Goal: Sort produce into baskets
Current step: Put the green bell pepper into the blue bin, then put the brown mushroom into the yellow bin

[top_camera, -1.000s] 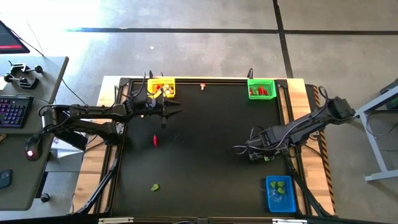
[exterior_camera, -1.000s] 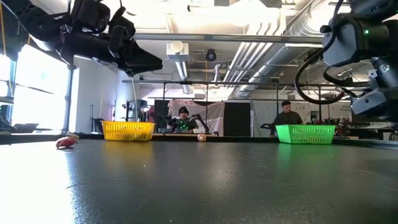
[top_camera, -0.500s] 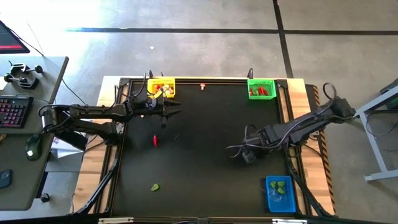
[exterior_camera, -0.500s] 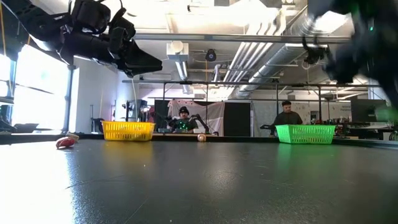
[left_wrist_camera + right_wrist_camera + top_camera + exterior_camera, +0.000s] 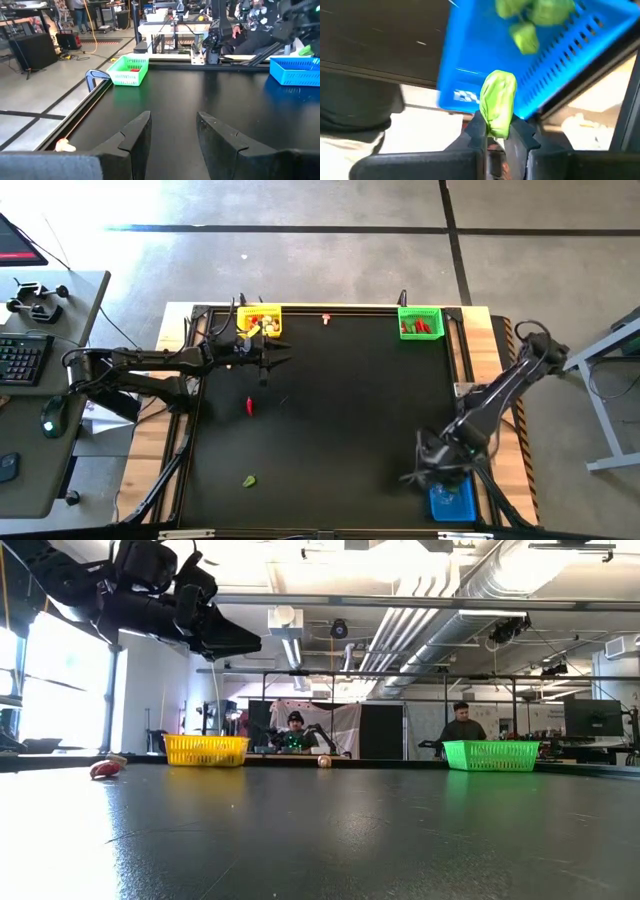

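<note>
The right gripper [image 5: 495, 137] pinches a green chunk [image 5: 498, 102] between nearly closed fingers, hanging over the blue basket [image 5: 452, 502] at the table's [image 5: 340, 410] near right corner, where other green pieces [image 5: 532, 20] already lie. The left gripper [image 5: 172, 132] waits with fingers apart beside the yellow basket [image 5: 259, 319] at the far left corner. 1 red chilli [image 5: 249, 406] and 1 green piece [image 5: 248, 480] lie loose on the left half, and the green basket [image 5: 420, 322] sits at the far right corner.

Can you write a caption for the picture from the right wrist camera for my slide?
Right pincer holds a green chunk over the blue basket, where more green pieces lie.
</note>
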Controlling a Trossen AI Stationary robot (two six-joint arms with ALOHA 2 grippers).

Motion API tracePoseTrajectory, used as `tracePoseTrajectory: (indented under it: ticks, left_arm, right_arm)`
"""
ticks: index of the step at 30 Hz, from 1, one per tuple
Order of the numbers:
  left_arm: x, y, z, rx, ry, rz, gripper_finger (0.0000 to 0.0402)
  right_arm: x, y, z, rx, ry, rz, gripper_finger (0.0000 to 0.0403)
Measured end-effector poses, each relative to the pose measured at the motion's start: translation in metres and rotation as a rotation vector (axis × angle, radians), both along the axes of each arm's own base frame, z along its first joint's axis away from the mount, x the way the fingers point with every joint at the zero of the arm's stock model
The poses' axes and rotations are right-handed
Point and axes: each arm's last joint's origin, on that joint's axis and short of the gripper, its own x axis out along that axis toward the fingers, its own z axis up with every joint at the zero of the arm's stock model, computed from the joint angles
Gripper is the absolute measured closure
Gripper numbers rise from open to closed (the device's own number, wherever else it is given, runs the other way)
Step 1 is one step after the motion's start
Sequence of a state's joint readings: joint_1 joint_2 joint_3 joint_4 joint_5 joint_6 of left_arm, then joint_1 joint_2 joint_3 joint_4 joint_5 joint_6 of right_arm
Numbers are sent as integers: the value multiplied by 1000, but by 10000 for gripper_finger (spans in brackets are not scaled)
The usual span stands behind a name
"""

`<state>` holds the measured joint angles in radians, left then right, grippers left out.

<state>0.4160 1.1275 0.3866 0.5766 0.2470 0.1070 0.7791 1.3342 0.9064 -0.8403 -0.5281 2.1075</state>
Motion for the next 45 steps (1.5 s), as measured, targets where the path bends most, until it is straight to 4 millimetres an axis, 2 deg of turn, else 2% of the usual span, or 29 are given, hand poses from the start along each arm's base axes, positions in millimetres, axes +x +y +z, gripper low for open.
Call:
tracePoseTrajectory:
  ticks: [3, 9, 13, 16, 21, 24, 27, 30, 35, 40, 45]
  left_arm:
    - [0, 0, 0, 0, 0, 0, 260]
    - [0, 0, 0, -1, 0, 0, 260]
    - [0, 0, 0, 5, 2, -6, 260]
    - [1, -2, 0, 16, 4, -16, 260]
    - [1, -3, 0, 16, 4, -32, 260]
    - [2, -3, -2, 18, 12, -50, 261]
    - [4, -2, -5, 11, 23, -56, 271]
    - [7, -1, -10, 1, 35, -55, 293]
    - [11, 3, -14, -41, 15, -38, 343]
    - [14, 8, -19, -47, 10, -13, 392]
    - [11, 17, -17, -53, -13, 28, 398]
  right_arm:
    - [-11, 3, -17, 0, 25, 35, 376]
    - [-16, 1, -45, 44, -30, 73, 375]
    - [-22, -3, -56, 72, 21, 111, 349]
    - [-22, -2, -52, 95, 29, 143, 311]
    - [-16, 4, -33, 127, -6, 181, 257]
    - [-10, 6, -21, 146, -45, 203, 243]
    - [2, 1, -10, 117, -149, 216, 248]
    - [19, -17, -4, 7, -294, 241, 280]
    - [38, -64, -9, -116, -397, 379, 385]
    - [64, -130, -25, -253, -609, 451, 386]
    - [87, -205, -44, -468, -914, 389, 398]
